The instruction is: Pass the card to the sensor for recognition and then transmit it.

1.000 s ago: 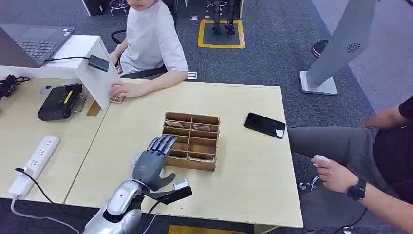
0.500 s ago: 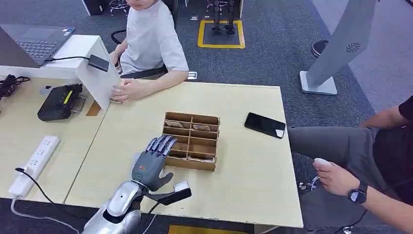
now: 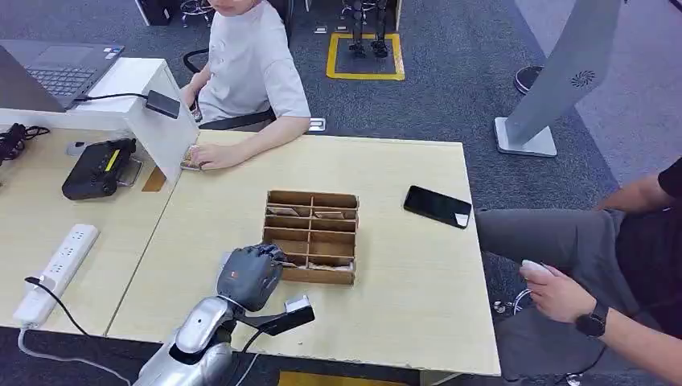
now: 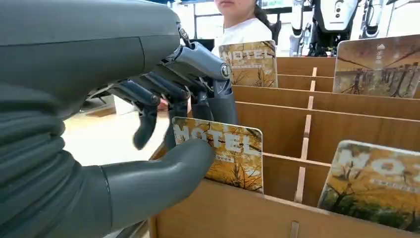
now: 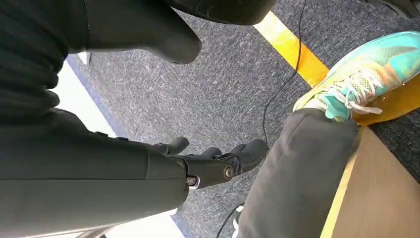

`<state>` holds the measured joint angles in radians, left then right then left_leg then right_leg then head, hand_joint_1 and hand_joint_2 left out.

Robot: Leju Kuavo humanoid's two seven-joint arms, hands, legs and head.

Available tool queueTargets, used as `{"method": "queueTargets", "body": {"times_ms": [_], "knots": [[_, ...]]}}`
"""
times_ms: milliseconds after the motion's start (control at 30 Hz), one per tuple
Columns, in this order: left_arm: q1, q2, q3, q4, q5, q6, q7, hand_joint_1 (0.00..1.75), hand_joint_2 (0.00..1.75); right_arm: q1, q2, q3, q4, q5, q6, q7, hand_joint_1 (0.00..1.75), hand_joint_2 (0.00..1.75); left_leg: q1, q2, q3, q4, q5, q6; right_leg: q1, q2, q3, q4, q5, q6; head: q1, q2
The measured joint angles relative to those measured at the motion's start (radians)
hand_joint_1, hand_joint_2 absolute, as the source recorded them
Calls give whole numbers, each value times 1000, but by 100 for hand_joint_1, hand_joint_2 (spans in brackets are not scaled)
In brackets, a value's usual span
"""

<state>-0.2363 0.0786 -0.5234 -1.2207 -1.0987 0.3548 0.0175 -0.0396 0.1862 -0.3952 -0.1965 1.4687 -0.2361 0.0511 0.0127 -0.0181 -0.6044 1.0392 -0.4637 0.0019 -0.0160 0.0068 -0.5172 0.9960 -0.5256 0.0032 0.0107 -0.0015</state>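
A wooden divided box (image 3: 318, 276) stands in the middle of the light table, with cards upright in its compartments. My left hand (image 3: 249, 276) is curled over the box's near-left corner. In the left wrist view, the thumb (image 4: 168, 171) and dark fingers (image 4: 198, 69) of my left hand pinch a yellow "HOTEL" card (image 4: 233, 156) standing in the near compartment. More cards (image 4: 249, 62) stand in the compartments behind and beside it. A black device (image 3: 98, 169) sits on the adjoining table at the left. My right hand (image 5: 213, 161) hangs over the carpet, fingers apart and holding nothing.
A black phone (image 3: 437, 206) lies right of the box. One person sits at the far side with a hand (image 3: 215, 154) on the table; another sits at the right (image 3: 563, 289). A power strip (image 3: 56, 273) and a laptop (image 3: 56, 72) are on the left table.
My left hand's fingers, stretched out over the box before, have curled down onto the card in the near-left compartment. The box has shifted slightly.
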Motion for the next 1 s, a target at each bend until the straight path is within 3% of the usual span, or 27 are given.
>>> {"method": "queueTargets", "body": {"times_ms": [200, 233, 367, 567, 633, 800, 1000], "knots": [[0, -1, 2, 0, 25, -3, -11, 157, 175, 0, 0, 1, -1, -9, 0, 0, 0, 175, 0, 0, 0, 0, 0, 0, 0, 0, 0, 0, 0, 0, 0, 0], [0, -1, 2, 0, 25, -3, -11, 175, 175, -1, 0, 1, -1, -10, 0, 0, 0, 175, 0, 0, 0, 0, 0, 0, 0, 0, 0, 0, 0, 0, 0, 0], [0, -1, 3, 0, 35, -3, -18, 175, 175, 0, 0, 1, -2, -12, 1, 0, 0, 175, 0, 0, 0, 0, 0, 0, 0, 0, 0, 0, 0, 0, 0, 0], [13, -3, 12, -15, 181, -24, -84, 175, 175, 0, 0, 6, -2, -33, -3, 0, 0, 175, 0, 0, 0, 0, 0, 0, 0, 0, 0, 0, 0, 0, 0, 0], [22, -1, 13, -65, 249, -34, -121, 175, 175, 2, 0, 9, -2, -43, -13, 0, 0, 175, 0, -1, 0, 0, 0, 0, 0, 0, 0, 0, 0, 0, 0, 0], [19, 44, 13, -325, 471, -153, -165, 175, 175, 10, 0, 9, -1, -75, -34, -11, 0, 175, 0, 0, 0, 0, 0, 0, 0, 0, 0, 0, 0, 0, 0, 0], [19, 101, 16, -538, 505, -151, -179, 175, 175, 14, 0, 9, -1, -87, -34, -19, 0, 175, 1, 0, 0, 0, 0, 0, 1, 0, 0, 0, 0, 0, 0, 0]]}}
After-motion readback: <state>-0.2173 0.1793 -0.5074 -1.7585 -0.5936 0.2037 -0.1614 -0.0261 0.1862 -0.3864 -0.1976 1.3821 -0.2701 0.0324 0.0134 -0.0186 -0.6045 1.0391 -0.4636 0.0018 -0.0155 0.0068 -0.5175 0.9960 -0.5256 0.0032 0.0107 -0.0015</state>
